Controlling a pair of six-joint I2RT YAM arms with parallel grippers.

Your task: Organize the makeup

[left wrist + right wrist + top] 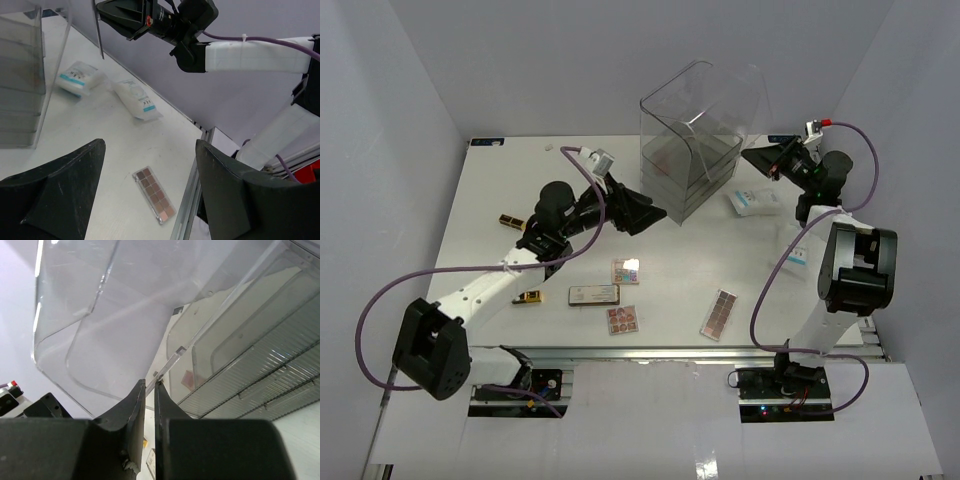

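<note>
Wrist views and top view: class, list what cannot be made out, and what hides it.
- Right gripper grip on lid: right wrist, fingers hide contact.
- Box contents: top, layered clear walls blur them.
- Packet print: left wrist, too small.

left claw spread wide, right claw pinched
</note>
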